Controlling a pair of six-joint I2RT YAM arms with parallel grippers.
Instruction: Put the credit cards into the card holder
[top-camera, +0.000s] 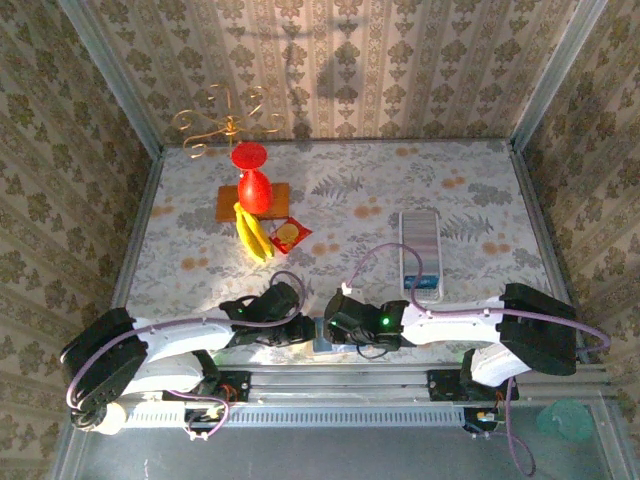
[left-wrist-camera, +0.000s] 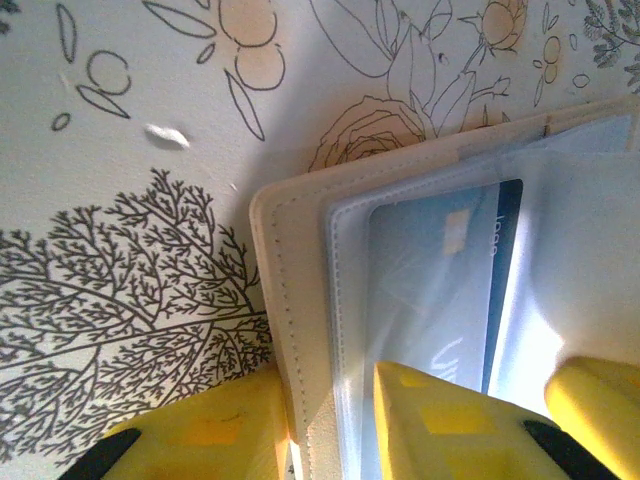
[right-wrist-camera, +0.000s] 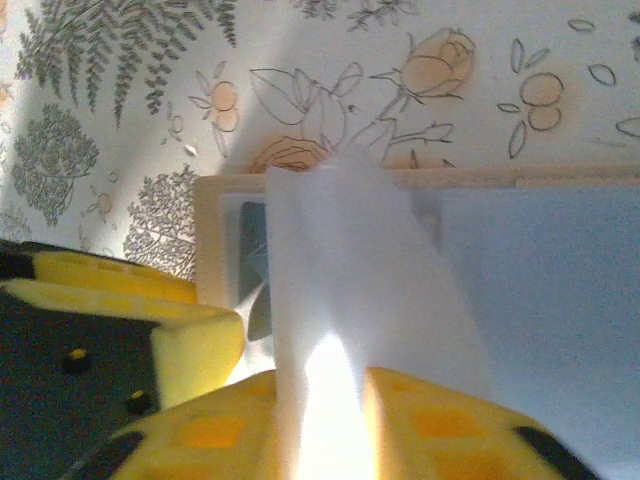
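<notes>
At the near edge of the bench (left-wrist-camera: 120, 120) the card holder (left-wrist-camera: 285, 300) is laid open. Its tan cover edge lies between the left fingers (left-wrist-camera: 200, 435), which are set only narrowly apart around it. A blue card (left-wrist-camera: 430, 290) is seen inside a clear pocket of the card holder; the pale lettering along the card's dark edge is too blurred to be read. A clear sleeve (right-wrist-camera: 340, 280) of the card holder stands raised between the open right fingers (right-wrist-camera: 450, 430). Beyond the card holder, to its right, a whitish ribbed tray (top-camera: 420, 235) is placed, with another blue card (top-camera: 426, 284) at its near end. Farther beyond the card holder, to its left, a red-and-yellow snack packet (top-camera: 290, 235) and bananas (top-camera: 253, 238) are found.
</notes>
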